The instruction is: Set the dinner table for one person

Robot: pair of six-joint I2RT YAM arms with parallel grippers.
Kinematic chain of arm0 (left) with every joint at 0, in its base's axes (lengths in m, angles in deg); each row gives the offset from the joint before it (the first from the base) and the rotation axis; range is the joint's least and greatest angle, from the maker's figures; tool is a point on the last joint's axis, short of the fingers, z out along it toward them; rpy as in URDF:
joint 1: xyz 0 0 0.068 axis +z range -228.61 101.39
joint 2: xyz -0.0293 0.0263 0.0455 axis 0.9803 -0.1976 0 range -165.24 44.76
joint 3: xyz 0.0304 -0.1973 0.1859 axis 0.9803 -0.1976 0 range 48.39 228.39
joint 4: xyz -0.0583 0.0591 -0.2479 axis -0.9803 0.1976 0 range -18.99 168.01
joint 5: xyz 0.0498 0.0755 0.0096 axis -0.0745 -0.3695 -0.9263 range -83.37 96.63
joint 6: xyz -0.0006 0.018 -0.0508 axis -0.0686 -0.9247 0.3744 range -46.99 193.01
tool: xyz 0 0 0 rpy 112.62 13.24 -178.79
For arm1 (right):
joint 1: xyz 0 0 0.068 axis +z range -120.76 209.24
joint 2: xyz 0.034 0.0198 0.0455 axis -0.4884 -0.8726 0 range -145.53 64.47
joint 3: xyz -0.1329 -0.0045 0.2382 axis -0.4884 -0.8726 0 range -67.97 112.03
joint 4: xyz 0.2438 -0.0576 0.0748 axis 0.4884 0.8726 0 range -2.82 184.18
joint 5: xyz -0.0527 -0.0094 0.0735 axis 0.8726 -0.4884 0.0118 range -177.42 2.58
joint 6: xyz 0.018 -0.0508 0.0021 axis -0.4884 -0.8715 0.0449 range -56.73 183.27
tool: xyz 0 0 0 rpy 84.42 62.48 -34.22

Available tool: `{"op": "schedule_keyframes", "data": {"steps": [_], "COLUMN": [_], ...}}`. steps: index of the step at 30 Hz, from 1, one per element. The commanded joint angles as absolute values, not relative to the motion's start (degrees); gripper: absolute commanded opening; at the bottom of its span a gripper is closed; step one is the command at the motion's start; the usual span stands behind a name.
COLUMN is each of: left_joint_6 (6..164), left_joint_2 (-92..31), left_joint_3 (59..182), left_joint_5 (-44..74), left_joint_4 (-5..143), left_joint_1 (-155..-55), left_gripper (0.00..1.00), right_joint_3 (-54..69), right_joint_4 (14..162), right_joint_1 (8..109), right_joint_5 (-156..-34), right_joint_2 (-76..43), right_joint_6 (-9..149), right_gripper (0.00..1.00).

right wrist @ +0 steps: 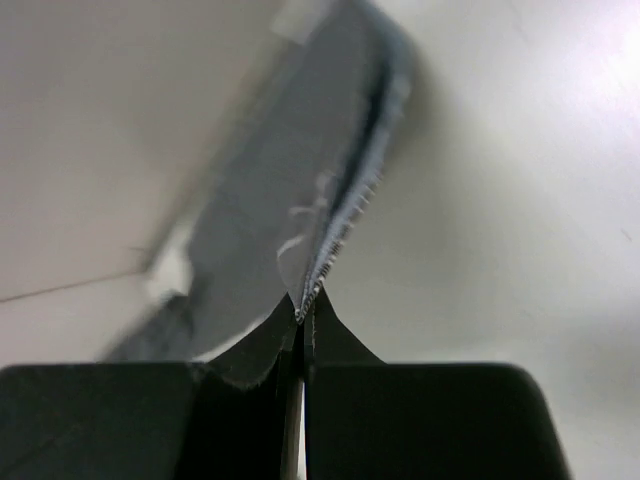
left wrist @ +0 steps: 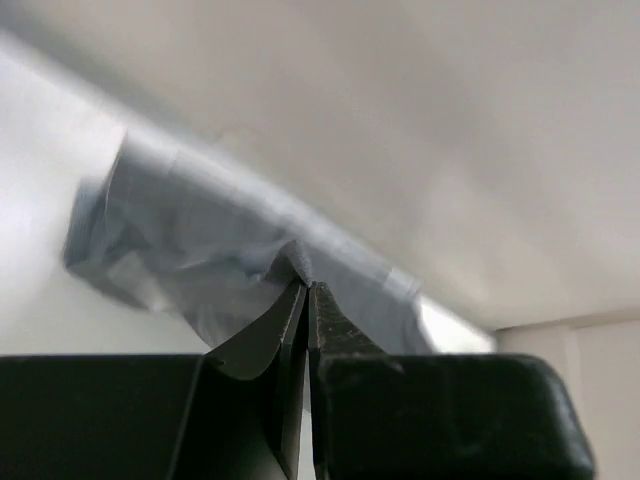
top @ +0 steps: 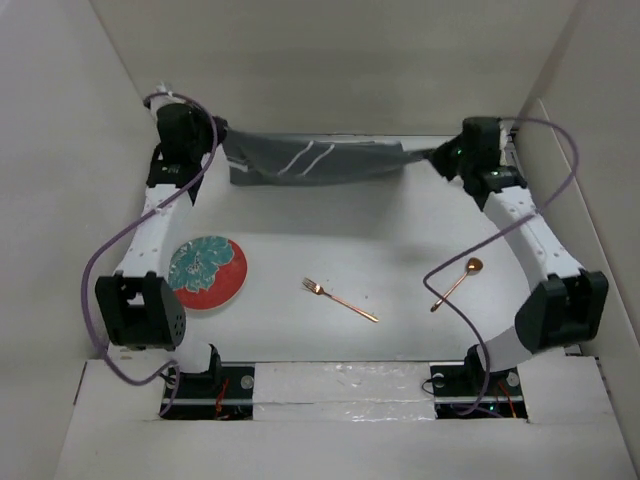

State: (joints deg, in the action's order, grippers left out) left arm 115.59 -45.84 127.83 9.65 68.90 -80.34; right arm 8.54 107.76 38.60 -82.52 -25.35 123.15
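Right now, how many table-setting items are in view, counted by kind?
Placemat: 1
Plate: 1
Fork: 1
Spoon: 1
Total: 4; the Plate, Fork and Spoon lie on the dinner table.

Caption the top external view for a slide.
Left gripper and right gripper hold the grey placemat by its ends over the dinner table; plate, fork, spoon lie nearer.

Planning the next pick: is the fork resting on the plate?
No, the fork lies on the bare table, apart from and right of the plate.
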Motion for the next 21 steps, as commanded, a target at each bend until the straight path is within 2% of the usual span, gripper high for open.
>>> {"op": "schedule_keyframes", "data": {"steps": [1,6,11,18,21], "left_joint_6": [110.98,111.06,111.24,112.2,112.12], "left_joint_2": [-34.63,-28.2,-24.06,-25.55,-29.92], "left_joint_3": [136.27,145.41,149.37,143.5,141.91], "left_joint_5": [5.68,5.92,6.27,8.56,9.0], "left_joint_4": [69.43,73.03,73.48,73.74,73.56], "left_joint_1": [-81.59,-81.59,-81.59,-81.59,-80.9], "left_gripper": [0.0,0.0,0.0,0.0,0.0], "right_joint_3": [20.76,33.7,44.0,49.81,49.45], "right_joint_4": [110.11,116.35,121.36,123.66,121.91], "right_joint_1": [38.99,40.13,40.13,36.27,33.99], "right_joint_5": [-75.82,-78.46,-81.0,-86.89,-93.81], "right_joint_2": [-14.03,-7.25,-7.07,-13.21,-18.65], "right_joint_6": [113.21,105.9,102.12,100.09,100.18], "right_gripper": [0.0,0.0,0.0,0.0,0.0]}}
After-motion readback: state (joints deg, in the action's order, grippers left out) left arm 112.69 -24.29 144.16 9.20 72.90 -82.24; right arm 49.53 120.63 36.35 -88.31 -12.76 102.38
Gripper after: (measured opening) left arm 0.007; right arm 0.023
